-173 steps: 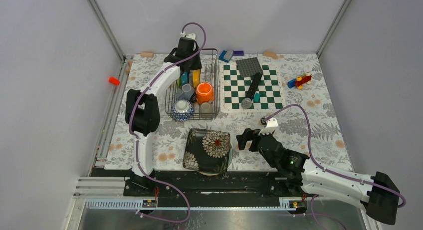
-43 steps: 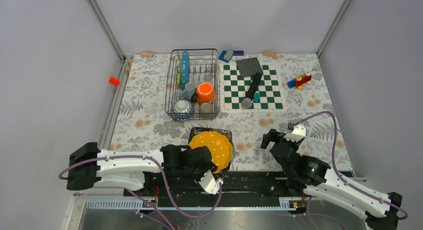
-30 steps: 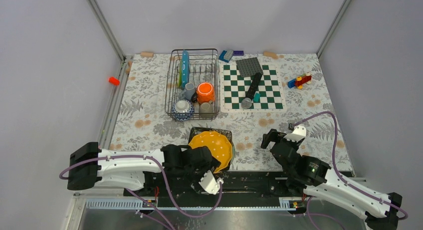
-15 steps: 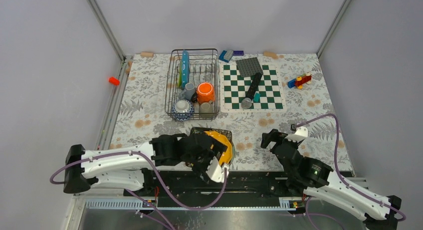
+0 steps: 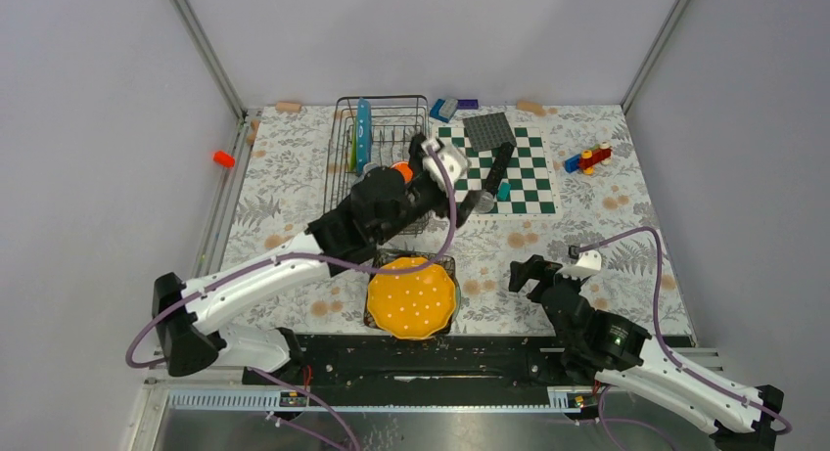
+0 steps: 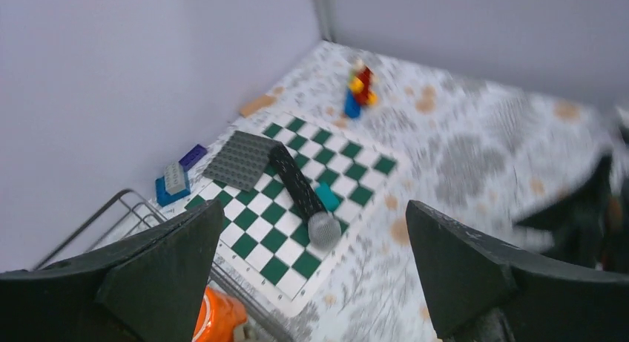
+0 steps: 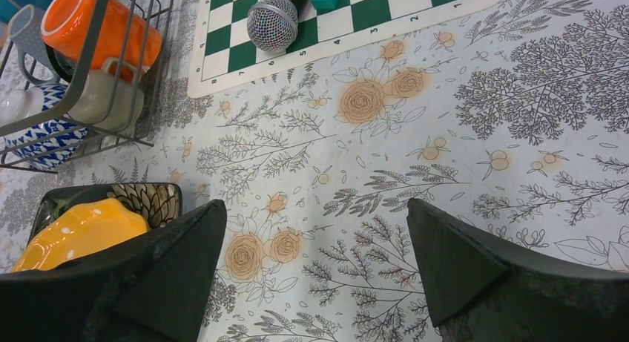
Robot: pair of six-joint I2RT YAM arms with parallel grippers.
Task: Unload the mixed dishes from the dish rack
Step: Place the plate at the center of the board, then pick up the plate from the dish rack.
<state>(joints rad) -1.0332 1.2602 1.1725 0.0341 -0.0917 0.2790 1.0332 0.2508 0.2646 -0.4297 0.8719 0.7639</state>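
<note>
Rack [image 5: 331, 182] of thin dark wire stands far left on the table [image 5: 597, 231], holding a glossy orange mug [image 7: 96, 27] and an upright blue plate [image 5: 363, 133]. Near the front, a scalloped orange plate [image 5: 412, 295] lies on a dark floral plate [image 7: 152, 197]. Left claw [image 6: 311, 208] and right claw [image 7: 315, 205] are spread, empty. The cloth is floral, the walls plain grey.

The orange white-dotted plate [image 5: 412, 296] has left the dish rack [image 5: 333, 182] and now lies uncovered on the dark patterned plate [image 5: 447, 265] at 6 o'clock on the surface [image 5: 294, 236], where at first only the dark one lay. The left gripper [image 6: 313, 212] has let it go, fingers [image 6: 159, 268] now spread wide. It has swung out toward 12 o'clock, over the rack's 3 o'clock side.
</note>
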